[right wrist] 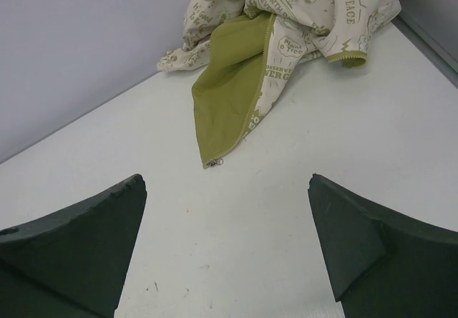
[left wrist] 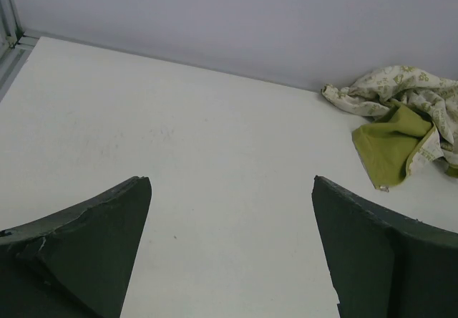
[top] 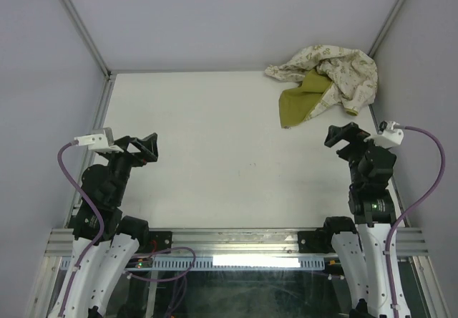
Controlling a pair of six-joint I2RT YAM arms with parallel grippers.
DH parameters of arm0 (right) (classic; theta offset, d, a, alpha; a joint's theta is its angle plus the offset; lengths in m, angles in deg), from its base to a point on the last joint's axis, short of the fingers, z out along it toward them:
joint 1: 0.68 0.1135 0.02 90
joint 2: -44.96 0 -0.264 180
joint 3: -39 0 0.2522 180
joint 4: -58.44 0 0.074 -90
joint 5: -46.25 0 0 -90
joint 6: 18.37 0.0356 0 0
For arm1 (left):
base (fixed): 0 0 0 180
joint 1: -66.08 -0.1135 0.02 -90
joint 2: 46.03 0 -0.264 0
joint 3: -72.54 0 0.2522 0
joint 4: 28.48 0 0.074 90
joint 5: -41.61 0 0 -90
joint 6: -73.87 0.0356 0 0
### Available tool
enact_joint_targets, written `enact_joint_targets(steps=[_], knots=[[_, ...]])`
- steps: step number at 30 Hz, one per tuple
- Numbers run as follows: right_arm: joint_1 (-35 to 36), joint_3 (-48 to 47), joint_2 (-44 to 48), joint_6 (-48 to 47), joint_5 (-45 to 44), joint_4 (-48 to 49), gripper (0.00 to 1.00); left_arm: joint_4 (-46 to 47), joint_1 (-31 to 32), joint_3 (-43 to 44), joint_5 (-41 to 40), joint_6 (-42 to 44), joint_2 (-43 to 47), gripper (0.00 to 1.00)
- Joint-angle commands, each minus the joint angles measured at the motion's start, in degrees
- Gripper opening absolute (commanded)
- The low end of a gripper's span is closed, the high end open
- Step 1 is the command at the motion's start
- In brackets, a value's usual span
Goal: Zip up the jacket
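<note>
The jacket (top: 325, 82) lies crumpled in the far right corner of the worktop (top: 215, 153), bunched against the pale wall panels (top: 236, 17). Its outer cloth is a soft cream fabric, creased into rounded folds and printed all over with small olive-green motifs and lettering. One front panel is turned back, showing a smooth, matte olive-green lining (right wrist: 222, 96) that spreads flat as a rough wedge pointing toward the worktop's middle. Along that wedge's edge runs a cream strip with fine zipper teeth (right wrist: 252, 114), ending in a small metal piece (right wrist: 212, 163) at its tip on the worktop.

The worktop itself is a flat, matte white sheet with a few faint specks.

The left gripper (top: 147, 148) hangs over the near left part of the worktop, its dark, blunt, wedge-shaped fingers (left wrist: 107, 225) spread wide, well apart from the jacket. The right gripper (top: 342, 133) sits by the right edge, just short of the lining, likewise spread wide.
</note>
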Motion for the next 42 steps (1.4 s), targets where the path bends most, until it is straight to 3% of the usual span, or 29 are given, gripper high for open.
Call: enact_joint_targets(steps=[1, 11, 19, 25, 30, 36, 42], knots=[[0.01, 0.02, -0.76, 0.61, -0.6, 2.68, 0.99, 2.69, -0.46, 1.34, 0.86, -0.03, 0.1, 0.99], [0.01, 3.56, -5.81, -0.65, 5.4, 12.62, 0.99, 2.66, -0.47, 1.23, 1.27, 0.06, -0.58, 0.99], [-1.0, 3.71, -24.52, 2.08, 1.4, 28.63, 0.99, 2.49, -0.47, 1.31, 2.34, 0.1, -0.46, 0.99], [-6.81, -1.66, -45.78, 6.89, 2.32, 40.23, 0.99, 2.48, -0.5, 1.16, 3.61, 0.61, -0.73, 0.99], [-10.5, -11.24, -62.47, 7.89, 2.32, 45.55, 0.99, 2.47, -0.47, 1.22, 3.54, 0.68, -0.92, 0.99], [-11.91, -29.86, -84.75, 10.49, 1.76, 40.84, 0.99, 2.42, -0.51, 1.33, 3.89, 0.96, -1.36, 0.99], [-12.01, -46.1, -99.2, 12.34, 1.5, 32.17, 0.99, 2.42, -0.54, 1.29, 4.37, 1.08, -1.56, 0.99]])
